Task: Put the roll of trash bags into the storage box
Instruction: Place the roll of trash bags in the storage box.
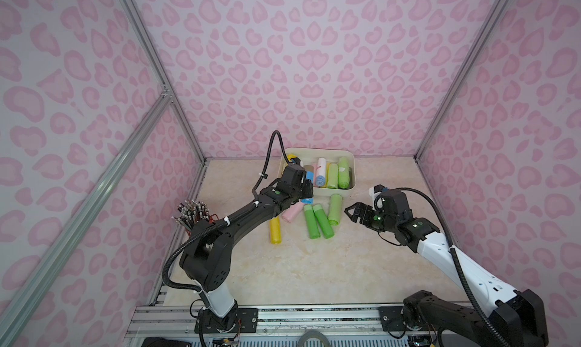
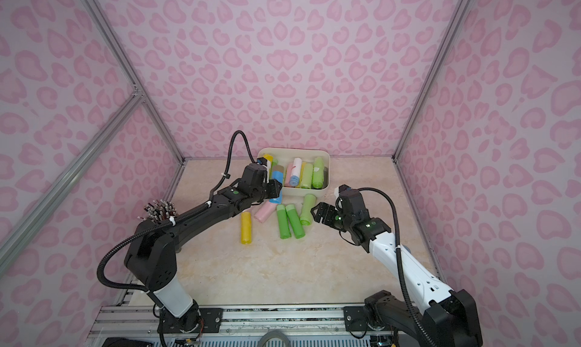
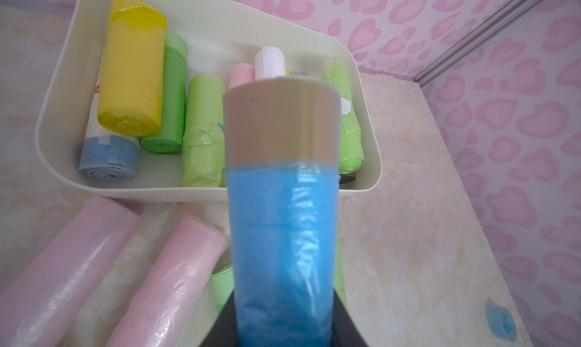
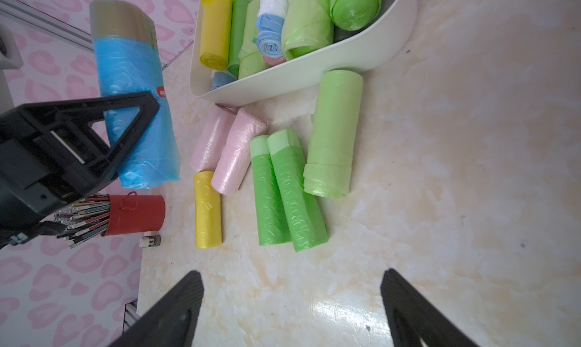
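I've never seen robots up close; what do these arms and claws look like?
The left arm and right arm are black, jointed, each with a white segment, a ribbed black cable alongside and small green lights. The left gripper and right gripper have black triangular frame fingers.

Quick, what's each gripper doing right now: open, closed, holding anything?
Left gripper: closed on the blue roll.
Right gripper: open, holding nothing.
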